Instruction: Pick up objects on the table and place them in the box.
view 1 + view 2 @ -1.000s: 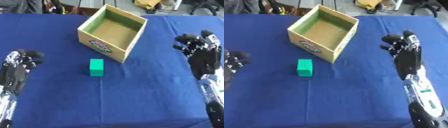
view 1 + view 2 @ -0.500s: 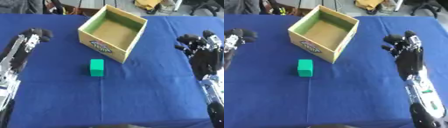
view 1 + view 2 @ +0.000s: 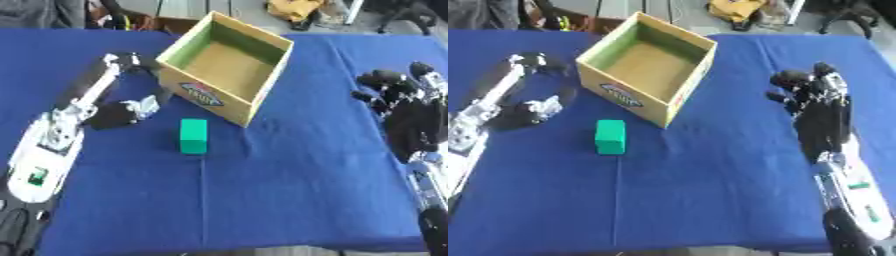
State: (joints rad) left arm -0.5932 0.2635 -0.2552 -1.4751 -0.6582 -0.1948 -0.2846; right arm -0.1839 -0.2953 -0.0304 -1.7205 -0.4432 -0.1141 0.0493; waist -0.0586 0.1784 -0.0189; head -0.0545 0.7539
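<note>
Trouble is most likely to come from your left hand (image 3: 122, 111), which hangs left of centre, just left of the small green rectangular block (image 3: 193, 135) and below the near-left corner of the open yellow cardboard box (image 3: 226, 68); it is open, with its fingers spread apart. The block lies untouched on the blue tablecloth (image 3: 289, 200), just below the box's lower wall and apart from it. If you sweep in sideways, I judge you may knock the block rightward or against the box, or nudge the box itself with the forearm. Your right hand (image 3: 811, 92), at the right edge, holds nothing, fingers loosely bent, well apart from both.
</note>
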